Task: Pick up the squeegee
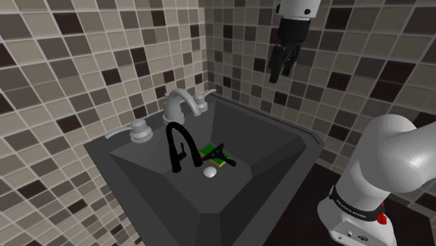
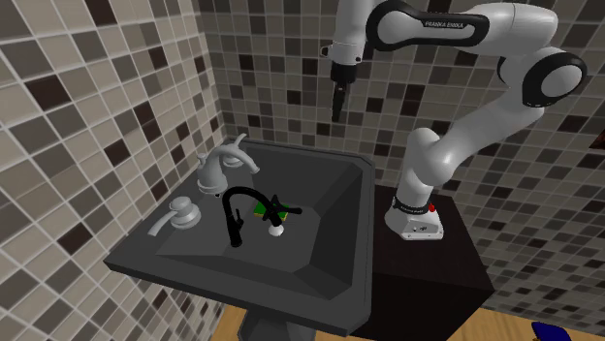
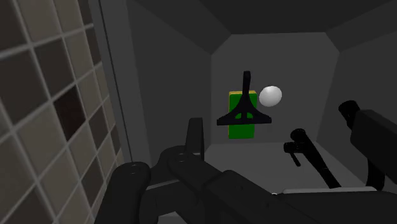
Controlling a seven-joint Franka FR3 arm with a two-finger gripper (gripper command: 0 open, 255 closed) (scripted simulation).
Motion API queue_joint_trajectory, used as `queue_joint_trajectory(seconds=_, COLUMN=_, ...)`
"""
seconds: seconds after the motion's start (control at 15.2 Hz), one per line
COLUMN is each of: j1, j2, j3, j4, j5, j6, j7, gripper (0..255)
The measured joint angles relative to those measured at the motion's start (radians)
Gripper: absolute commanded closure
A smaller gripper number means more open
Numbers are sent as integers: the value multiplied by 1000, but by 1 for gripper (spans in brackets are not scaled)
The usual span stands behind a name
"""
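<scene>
White lettering reading "FRANKA EMIKA" runs along the black band [image 2: 441, 26] on the uppermost link of the white arm [image 2: 438, 145], as seen in the second exterior view. In the shoulder view, a black ring [image 1: 358, 205] around the arm's lowest visible link carries a line of small white lettering of similar layout, whose characters cannot be made out with certainty. No other text, number or sign can be read.
</scene>
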Motion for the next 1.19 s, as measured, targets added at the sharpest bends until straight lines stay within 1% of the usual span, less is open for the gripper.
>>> queue_joint_trajectory(seconds=0.07, j1=0, j2=0, j3=0, j4=0, j5=0, j6=0, j7=0, gripper=0)
queue_joint_trajectory(seconds=0.2, j1=0, j2=18, j3=7, j4=-25, j5=-1, j6=39, j7=7, gripper=0)
queue_joint_trajectory(seconds=0.33, j1=4, j2=41, j3=28, j4=-60, j5=4, j6=93, j7=28, gripper=0)
queue_joint_trajectory(seconds=0.59, j1=5, j2=108, j3=56, j4=-141, j5=1, j6=231, j7=57, gripper=0)
queue_joint_trajectory(seconds=0.79, j1=8, j2=180, j3=84, j4=-182, j5=1, j6=337, j7=87, gripper=0)
queue_joint_trajectory(seconds=0.99, j1=4, j2=291, j3=105, j4=-182, j5=-10, j6=441, j7=112, gripper=0)
queue_joint_trajectory(seconds=1.19, j1=1, j2=373, j3=128, j4=-214, j5=-22, j6=546, j7=146, gripper=0)
